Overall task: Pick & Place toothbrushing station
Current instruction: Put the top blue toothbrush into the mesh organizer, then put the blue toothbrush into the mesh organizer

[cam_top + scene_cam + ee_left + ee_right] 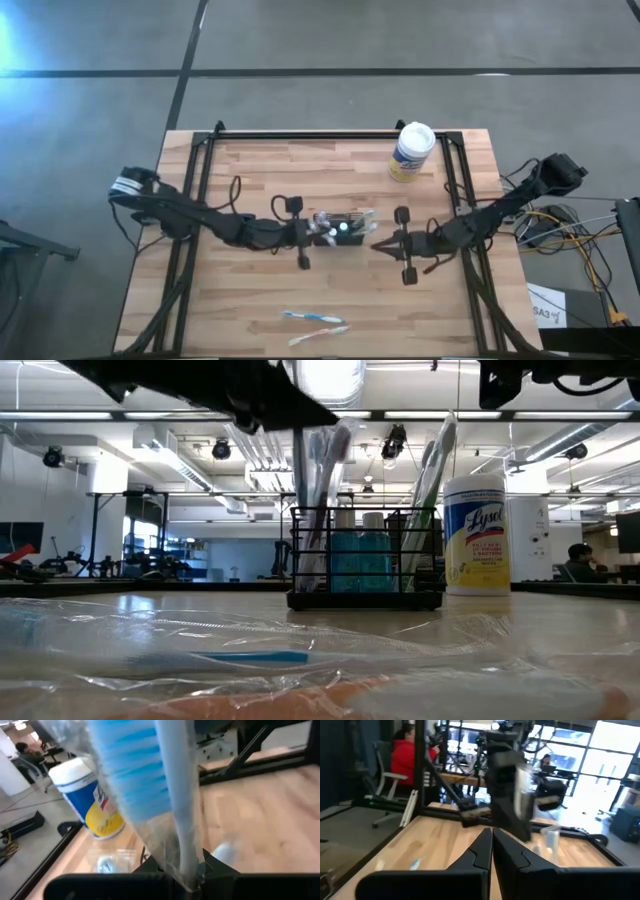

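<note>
With the left gripper (312, 233) pinching a wrapped toothbrush (172, 800) over the toothbrushing station (343, 227) mid-table, lower it straight into a hole while the right gripper (378, 245), fingers pressed together, waits beside.

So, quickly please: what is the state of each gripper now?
Left gripper: closed on a plastic-wrapped blue toothbrush, at the black wire toothbrushing station.
Right gripper: closed, empty, beside that station.

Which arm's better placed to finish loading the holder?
Left. The left gripper is directly over the toothbrushing station, shut on a wrapped toothbrush. The right gripper sits beside it, shut and empty.
</note>
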`<state>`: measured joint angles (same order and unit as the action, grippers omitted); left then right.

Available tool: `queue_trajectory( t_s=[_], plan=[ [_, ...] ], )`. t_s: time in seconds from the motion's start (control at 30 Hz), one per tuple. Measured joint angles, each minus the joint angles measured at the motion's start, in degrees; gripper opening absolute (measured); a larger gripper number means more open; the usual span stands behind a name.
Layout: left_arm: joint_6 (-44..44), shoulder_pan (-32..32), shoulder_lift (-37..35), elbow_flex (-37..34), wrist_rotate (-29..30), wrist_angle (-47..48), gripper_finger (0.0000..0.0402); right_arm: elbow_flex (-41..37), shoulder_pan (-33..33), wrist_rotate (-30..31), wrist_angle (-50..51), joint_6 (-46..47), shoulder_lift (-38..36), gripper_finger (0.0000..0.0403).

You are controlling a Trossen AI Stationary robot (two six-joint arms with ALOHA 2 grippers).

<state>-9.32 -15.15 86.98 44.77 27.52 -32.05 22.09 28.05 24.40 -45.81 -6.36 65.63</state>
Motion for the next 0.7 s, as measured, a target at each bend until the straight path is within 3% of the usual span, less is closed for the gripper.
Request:
queue_trajectory(
  t_s=[0.53, 0.7],
  plan=[
    [1.4, 2.3, 9.1, -0.2, 0.7, -4.4, 0.0008, 0.7, 0.0, 0.0, 0.2, -0.2, 0.1, 0.0008],
    [2.1, 2.3, 8.9, -0.2, 0.4, -4.2, 0.0052, 0.7, 0.0, 0.0, 0.1, 0.0, 0.1, 0.0008]
  ],
)
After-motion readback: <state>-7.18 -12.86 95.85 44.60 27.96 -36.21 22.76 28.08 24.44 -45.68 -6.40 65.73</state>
